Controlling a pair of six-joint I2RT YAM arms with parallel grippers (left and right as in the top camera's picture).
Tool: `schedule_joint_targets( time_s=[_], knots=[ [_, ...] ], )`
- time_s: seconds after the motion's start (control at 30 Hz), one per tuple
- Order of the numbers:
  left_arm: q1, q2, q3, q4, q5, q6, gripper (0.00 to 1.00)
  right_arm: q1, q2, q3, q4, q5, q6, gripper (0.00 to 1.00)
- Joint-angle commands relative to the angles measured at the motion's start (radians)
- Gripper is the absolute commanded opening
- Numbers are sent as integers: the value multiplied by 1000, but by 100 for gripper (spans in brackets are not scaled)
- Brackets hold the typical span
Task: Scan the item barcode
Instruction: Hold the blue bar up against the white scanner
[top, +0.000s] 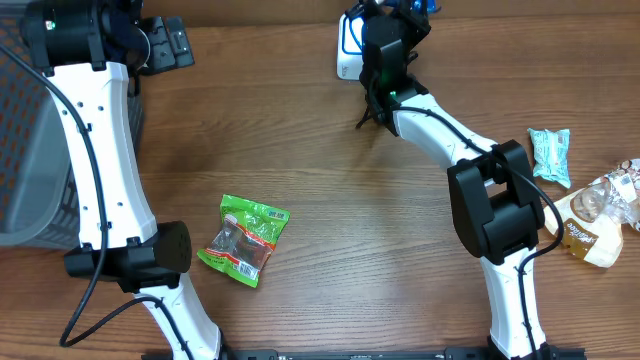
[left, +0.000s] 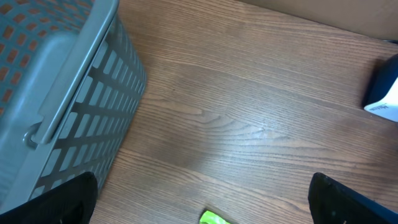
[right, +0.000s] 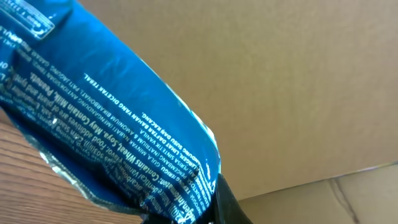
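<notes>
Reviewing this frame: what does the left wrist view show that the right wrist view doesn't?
Only left wrist: the grey basket, a corner of the green packet, and the open left gripper. Only right wrist: the blue packet close up, white print legible, held in the right gripper, against a cardboard wall. Both: the wooden table.

basket (top: 25, 170) far left, pouch (top: 245, 238) centre, packets (top: 550, 156) right
</notes>
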Motion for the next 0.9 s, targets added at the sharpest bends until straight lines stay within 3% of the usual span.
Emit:
schedule_joint_targets(
  time_s=[0.0,0.13,0.33,0.87],
  knots=[
    [-7,-24,10,1,-2,13,100,1,-7,15,-18,-34,147,4],
    [-7,-24,10,1,-2,13,100,1,-7,15,-109,-73,351,4],
    [-7,-24,10,1,-2,13,100,1,-5,15,-137,-175,501,4],
    [-7,-24,10,1,-3,13,100,-34,93,15,-57,-204,533,4]
  ],
)
